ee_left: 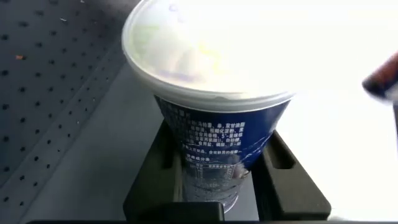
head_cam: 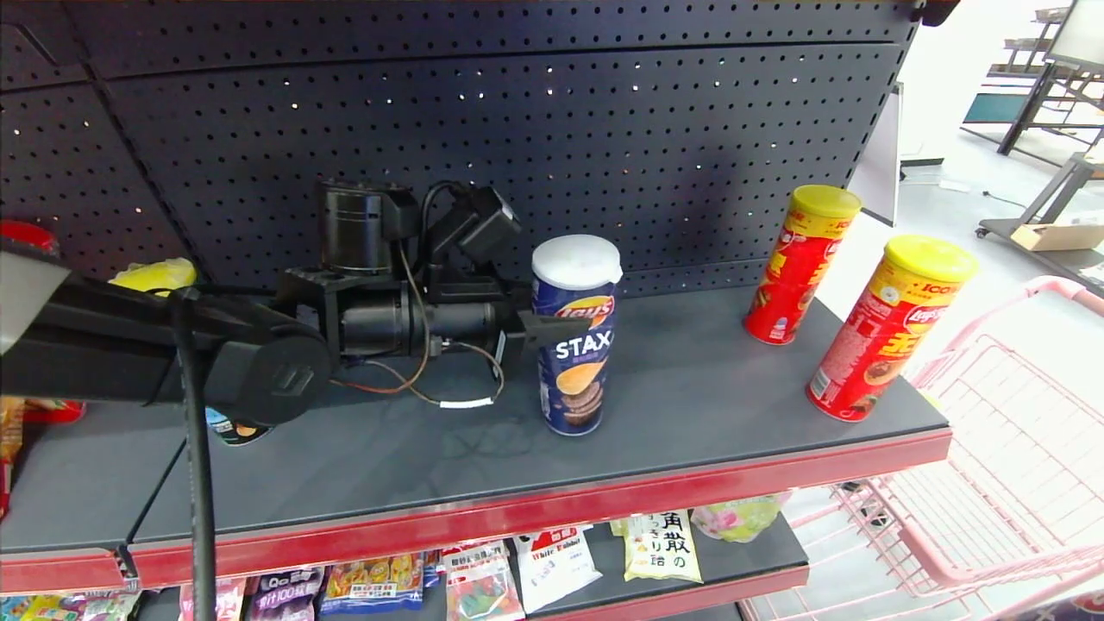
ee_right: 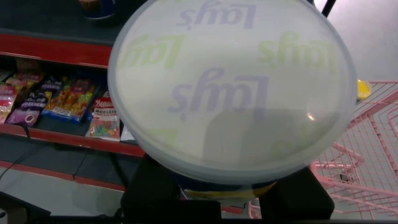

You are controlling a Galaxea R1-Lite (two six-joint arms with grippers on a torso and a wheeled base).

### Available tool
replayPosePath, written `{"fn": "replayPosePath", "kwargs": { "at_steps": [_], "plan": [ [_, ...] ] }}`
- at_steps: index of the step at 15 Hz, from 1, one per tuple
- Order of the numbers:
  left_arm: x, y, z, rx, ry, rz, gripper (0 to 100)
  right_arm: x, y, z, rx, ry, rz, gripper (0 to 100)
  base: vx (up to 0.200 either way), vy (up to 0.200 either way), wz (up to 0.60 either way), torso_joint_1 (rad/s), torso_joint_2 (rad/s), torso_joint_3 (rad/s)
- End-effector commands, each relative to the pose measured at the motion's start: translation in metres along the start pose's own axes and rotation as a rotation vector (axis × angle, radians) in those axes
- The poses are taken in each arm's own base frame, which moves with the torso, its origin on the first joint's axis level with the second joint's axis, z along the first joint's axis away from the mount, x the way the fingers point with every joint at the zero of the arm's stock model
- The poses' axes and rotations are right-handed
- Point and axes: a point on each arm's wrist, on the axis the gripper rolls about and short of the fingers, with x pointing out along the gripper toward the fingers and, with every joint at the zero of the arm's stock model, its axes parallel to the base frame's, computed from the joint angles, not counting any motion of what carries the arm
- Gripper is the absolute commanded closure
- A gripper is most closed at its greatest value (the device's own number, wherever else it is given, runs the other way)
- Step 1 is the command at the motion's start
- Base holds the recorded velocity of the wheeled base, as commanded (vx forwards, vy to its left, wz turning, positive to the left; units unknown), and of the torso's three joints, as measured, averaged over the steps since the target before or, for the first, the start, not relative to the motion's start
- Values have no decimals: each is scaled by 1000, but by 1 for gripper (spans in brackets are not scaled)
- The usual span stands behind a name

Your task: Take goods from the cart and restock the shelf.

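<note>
nearest the robot, the right tool (ee_right: 225,198) is held out in front of the shelving. it is clamped on a second can (ee_right: 230,87), and its dark fingers (ee_right: 152,193) press in from either side just below the can's clear plastic lid. under that lid only a sliver of blue and yellow wall shows. beyond this can lie the pink wire cart (ee_right: 367,155) on one side and a lower shelf (ee_right: 56,140) with a row of snack bags (ee_right: 68,99) on the other.

in the head view the cart (head_cam: 992,448) stands to the right of the shelving, and the snack bags (head_cam: 552,569) lie beneath the main shelf (head_cam: 414,466), whose front edge is a red lip (head_cam: 517,513).

around the middle of that shelf the blue can (head_cam: 576,345) is held upright, base above the grey board, its white lid on. the left tool (head_cam: 565,332) comes in from the left and is closed on it at mid-height. the left wrist view shows the same grip: the left tool (ee_left: 217,186) has one finger on each side of the blue can (ee_left: 211,143), both touching its wall.

farther right, well apart from the blue can, two red cans with yellow lids stand on the shelf, one near the front corner (head_cam: 888,328) and one farther back (head_cam: 802,263).

behind everything rises the dark pegboard (head_cam: 604,129).
</note>
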Motion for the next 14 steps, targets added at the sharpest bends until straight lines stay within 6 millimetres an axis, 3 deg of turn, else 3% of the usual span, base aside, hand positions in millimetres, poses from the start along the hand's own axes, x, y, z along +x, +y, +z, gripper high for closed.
{"fn": "replayPosePath", "kwargs": {
  "at_steps": [1,7,14],
  "plan": [
    [-3,-5,-4,3,12,-11,100,0,0,0,-1,2,1,100,0,0,0,0,0,0],
    [-5,-9,-21,-16,39,-59,100,0,0,-1,1,5,1,100,0,0,0,0,0,0],
    [-6,-10,-23,-26,42,-75,100,1,0,-2,2,14,2,100,0,0,0,0,0,0]
  ]
}}
